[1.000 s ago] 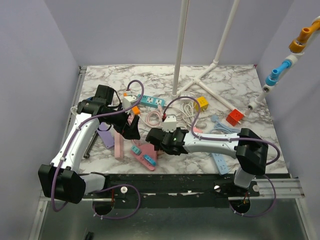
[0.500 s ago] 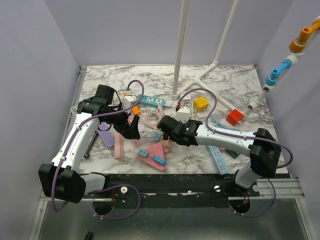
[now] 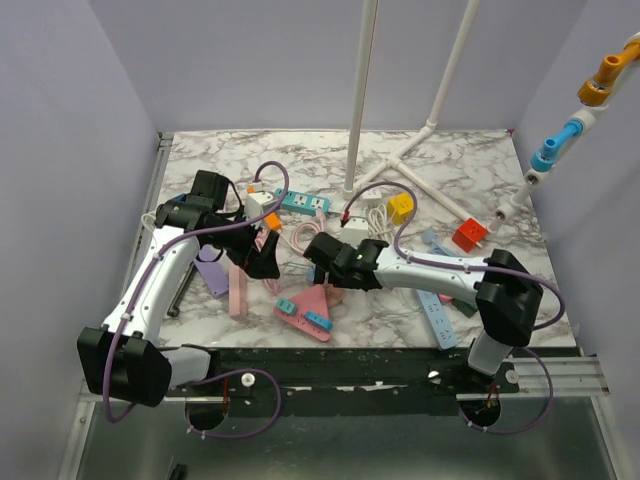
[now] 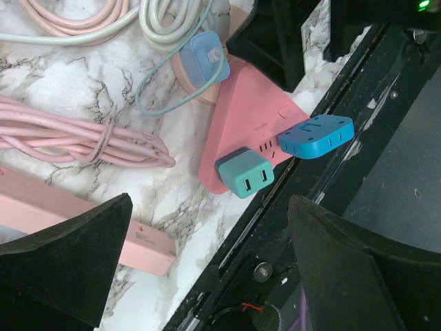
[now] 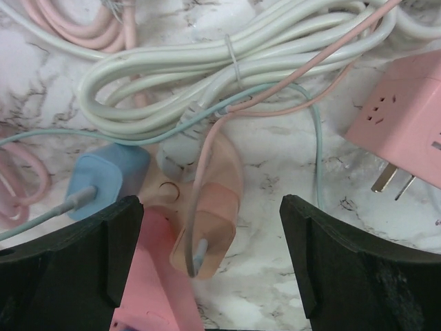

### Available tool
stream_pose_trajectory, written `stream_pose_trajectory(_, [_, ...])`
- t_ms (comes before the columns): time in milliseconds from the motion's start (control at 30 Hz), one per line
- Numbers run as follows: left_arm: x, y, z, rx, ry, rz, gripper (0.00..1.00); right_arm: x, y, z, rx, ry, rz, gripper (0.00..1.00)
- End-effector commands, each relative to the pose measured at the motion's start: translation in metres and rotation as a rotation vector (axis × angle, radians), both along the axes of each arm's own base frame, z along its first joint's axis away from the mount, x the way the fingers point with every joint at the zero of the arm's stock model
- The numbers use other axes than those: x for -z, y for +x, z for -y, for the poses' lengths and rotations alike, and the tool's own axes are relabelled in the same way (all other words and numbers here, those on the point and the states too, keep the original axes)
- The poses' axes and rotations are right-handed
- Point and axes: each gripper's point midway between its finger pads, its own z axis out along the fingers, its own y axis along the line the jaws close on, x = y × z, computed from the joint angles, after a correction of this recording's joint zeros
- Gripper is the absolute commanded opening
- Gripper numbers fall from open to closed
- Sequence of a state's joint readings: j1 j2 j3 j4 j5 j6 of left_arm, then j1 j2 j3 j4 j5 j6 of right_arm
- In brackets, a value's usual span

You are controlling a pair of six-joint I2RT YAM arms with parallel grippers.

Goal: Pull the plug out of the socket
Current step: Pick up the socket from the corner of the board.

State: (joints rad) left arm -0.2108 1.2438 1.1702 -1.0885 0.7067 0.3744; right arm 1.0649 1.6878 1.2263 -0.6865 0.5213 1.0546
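A pink triangular plastic socket block point(image 3: 315, 298) is seen near the 6 o'clock edge of the marble table point(image 3: 480, 160). A teal square plug point(image 4: 244, 174) and a blue oblong plug point(image 4: 315, 136) are seated along its 7 o'clock edge. The left gripper point(image 4: 210, 207) and right gripper point(image 5: 210, 203) are both spread wide, with nothing clasped.

Seen from above, the triangular socket block point(image 3: 310, 302) lies on the worktop point(image 3: 470, 160), with two plugs point(image 4: 244, 172) seated along its near edge. A long strip point(image 3: 237, 285) lies at its 9 o'clock and cable coils point(image 3: 300, 238) at its 12 o'clock.
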Motion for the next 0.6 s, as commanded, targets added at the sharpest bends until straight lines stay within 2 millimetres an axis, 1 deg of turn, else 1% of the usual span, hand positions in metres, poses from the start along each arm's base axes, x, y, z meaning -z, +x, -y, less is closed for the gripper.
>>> stream_pose_trajectory(0, [-0.001, 0.002, -0.004, 0.005, 0.018, 0.053, 0.98, 0.019, -0.001, -0.01, 0.012, -0.011, -0.037, 0.88])
stream_pose_trajectory(133, [0.002, 0.001, -0.007, 0.003, 0.029, 0.059, 0.98, 0.025, 0.002, -0.014, 0.018, -0.022, -0.038, 0.76])
stream_pose_trajectory(267, [0.004, 0.001, -0.009, 0.001, 0.034, 0.066, 0.99, 0.025, 0.004, -0.016, 0.019, -0.016, -0.035, 0.62])
stream_pose_trajectory(400, [0.005, 0.004, -0.009, -0.004, 0.039, 0.067, 0.98, 0.023, 0.004, -0.018, 0.009, -0.009, -0.034, 0.44])
stream_pose_trajectory(500, [0.008, 0.008, -0.009, -0.016, 0.041, 0.069, 0.99, 0.014, 0.006, -0.023, -0.003, 0.007, -0.023, 0.33])
stream_pose_trajectory(533, [0.009, 0.009, -0.009, -0.019, 0.038, 0.068, 0.99, 0.007, 0.008, -0.024, -0.006, 0.015, -0.01, 0.29])
stream_pose_trajectory(567, [0.01, 0.01, -0.008, -0.022, 0.036, 0.068, 0.99, -0.002, 0.012, -0.026, -0.012, 0.031, 0.016, 0.27])
